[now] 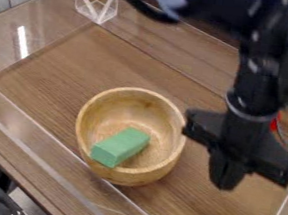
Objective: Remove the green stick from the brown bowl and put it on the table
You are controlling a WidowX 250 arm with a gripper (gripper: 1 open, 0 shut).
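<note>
The green stick (121,147) lies inside the brown bowl (135,106), toward its front left. The bowl stands on the wood-grain table (72,69) near the front acrylic wall. My gripper (230,177) hangs pointing down to the right of the bowl, low over the table and outside the rim. Its fingers are shut with nothing between them. The arm above it is blurred.
Low clear acrylic walls (33,150) border the tabletop on all sides. A clear triangular stand (94,5) sits at the back left corner. A bit of something red (281,124) shows behind the arm at the right.
</note>
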